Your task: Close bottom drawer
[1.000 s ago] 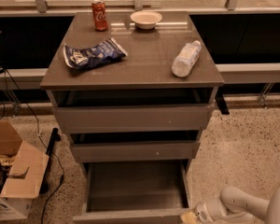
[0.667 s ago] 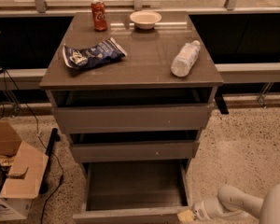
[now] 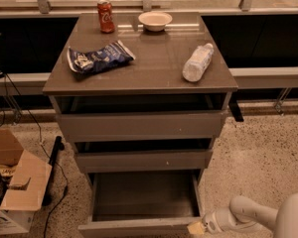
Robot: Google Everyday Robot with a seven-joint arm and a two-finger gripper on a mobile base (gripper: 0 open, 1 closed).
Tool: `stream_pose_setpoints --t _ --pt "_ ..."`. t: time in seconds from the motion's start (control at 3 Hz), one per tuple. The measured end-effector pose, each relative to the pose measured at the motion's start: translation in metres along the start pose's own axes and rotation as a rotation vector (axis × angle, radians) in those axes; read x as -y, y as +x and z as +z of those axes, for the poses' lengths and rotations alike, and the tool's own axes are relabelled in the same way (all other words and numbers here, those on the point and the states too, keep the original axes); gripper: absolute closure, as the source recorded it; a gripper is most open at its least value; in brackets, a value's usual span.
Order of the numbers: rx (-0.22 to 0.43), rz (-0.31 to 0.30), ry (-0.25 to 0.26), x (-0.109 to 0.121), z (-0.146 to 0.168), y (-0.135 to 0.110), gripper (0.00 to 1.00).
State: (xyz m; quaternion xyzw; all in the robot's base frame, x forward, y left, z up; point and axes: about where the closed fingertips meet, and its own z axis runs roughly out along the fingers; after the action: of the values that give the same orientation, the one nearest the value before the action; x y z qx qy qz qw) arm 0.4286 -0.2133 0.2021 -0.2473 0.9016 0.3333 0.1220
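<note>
Little has moved: the gripper (image 3: 195, 227) has crept a shade to the left and now sits low at the near right, at the right end of the bottom drawer (image 3: 139, 227) front, touching it or just beside it. Whether the claw is apart or together cannot be told. Its pale arm (image 3: 253, 213) reaches in from the right edge. The drawer itself has slid in slightly but is still pulled well out toward the near side from under the cabinet (image 3: 154, 71), its shallow box showing empty. The two drawers above it sit slightly ajar as before, and the can (image 3: 106, 16), bowl (image 3: 155, 20), bag (image 3: 99, 57) and bottle (image 3: 197, 62) on top have not shifted.

As for handling, the drawer is a stiff box, and being empty it should be light and run back along its slides with a steady push. Its front is flat and smooth with no handle, so there is nothing to grip. The face itself is the place to press. Pushing nearer the middle seems safer than at the right corner, where the box may skew on its slides or the gripper slip off the edge.
</note>
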Motion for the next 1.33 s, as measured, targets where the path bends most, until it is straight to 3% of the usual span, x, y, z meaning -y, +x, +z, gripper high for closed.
stream_pose_setpoints --t 1.0,1.33 --pt "0.018 -0.004 0.016 0.003 0.005 -0.003 1.00" --pt "0.080 -0.007 0.032 0.018 0.019 -0.021 0.81"
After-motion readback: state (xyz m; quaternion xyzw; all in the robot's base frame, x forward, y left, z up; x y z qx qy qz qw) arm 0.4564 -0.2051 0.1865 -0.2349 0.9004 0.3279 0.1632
